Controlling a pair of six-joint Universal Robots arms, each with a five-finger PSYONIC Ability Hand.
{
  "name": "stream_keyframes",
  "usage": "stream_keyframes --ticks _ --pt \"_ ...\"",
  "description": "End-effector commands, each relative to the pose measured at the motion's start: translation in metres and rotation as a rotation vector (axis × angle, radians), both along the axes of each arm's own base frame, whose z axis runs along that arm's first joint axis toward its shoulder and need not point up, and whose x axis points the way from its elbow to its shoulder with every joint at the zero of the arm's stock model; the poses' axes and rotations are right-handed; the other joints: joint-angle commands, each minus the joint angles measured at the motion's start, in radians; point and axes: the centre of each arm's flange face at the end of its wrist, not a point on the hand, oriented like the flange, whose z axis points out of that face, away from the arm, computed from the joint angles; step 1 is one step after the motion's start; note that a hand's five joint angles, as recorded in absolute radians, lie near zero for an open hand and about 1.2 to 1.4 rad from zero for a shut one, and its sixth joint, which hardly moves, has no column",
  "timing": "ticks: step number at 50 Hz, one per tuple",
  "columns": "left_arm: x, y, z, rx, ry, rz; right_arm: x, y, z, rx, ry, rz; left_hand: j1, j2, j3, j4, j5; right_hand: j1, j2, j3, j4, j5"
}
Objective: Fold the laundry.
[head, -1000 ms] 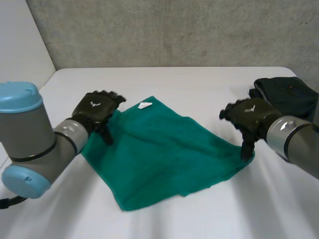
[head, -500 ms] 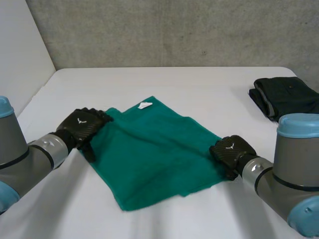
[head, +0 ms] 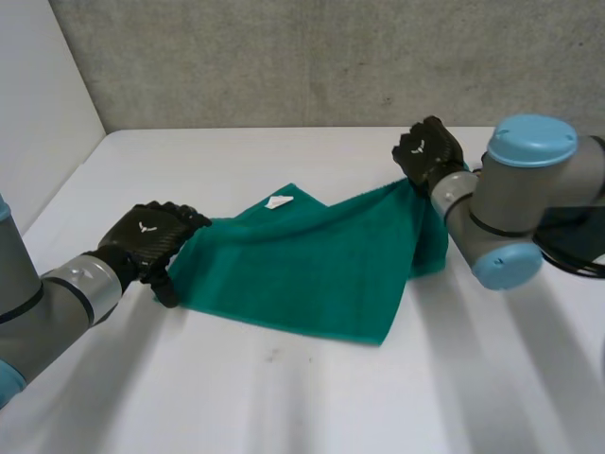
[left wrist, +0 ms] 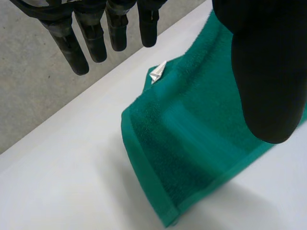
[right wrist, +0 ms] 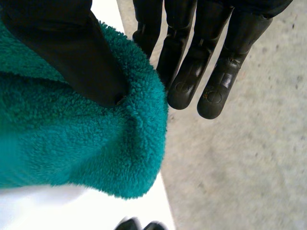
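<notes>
Green towel (head: 302, 274) lies mid-frame on the white table (head: 284, 397), its long axis running from my left hand (head: 151, 236) at centre left to my right hand (head: 427, 151) at upper right. The right hand pinches the raised corner between thumb and fingers. The left sits at the opposite edge, fingers straight, gripping nothing. I judge the fold goes away from me.

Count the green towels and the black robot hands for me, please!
1 green towel
2 black hands: left hand, right hand
Total: 3
</notes>
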Motion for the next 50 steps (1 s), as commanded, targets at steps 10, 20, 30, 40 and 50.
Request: stream_keyframes --ticks 10,20,30,40,50 --pt "-0.008 -0.006 -0.019 -0.026 -0.01 -0.027 0.024 0.014 0.018 0.028 -0.078 0.055 0.11 0.106 0.099 0.106 0.089 -0.776 -0.996 -1.002 -1.012 -0.978" --pt "-0.013 -0.027 -0.044 -0.031 -0.082 -0.058 -0.019 0.072 0.044 0.297 -0.215 -0.035 0.175 0.171 0.164 0.171 0.154 -0.776 -0.996 -1.002 -1.012 -0.978" --pt "-0.014 -0.039 -0.065 -0.04 -0.174 -0.088 -0.055 0.115 0.009 0.464 -0.178 -0.066 0.198 0.194 0.188 0.194 0.177 -0.776 -0.996 -1.002 -1.012 -0.978" --pt "-0.016 -0.046 -0.066 -0.049 -0.173 -0.087 -0.064 0.137 -0.008 0.471 -0.178 -0.065 0.342 0.338 0.331 0.338 0.321 -0.776 -0.996 -1.002 -1.012 -0.978" --pt "-0.017 -0.051 -0.066 -0.06 -0.169 -0.087 -0.07 0.143 -0.014 0.478 -0.176 -0.077 0.592 0.587 0.581 0.588 0.57 -0.776 -0.996 -1.002 -1.012 -0.978"
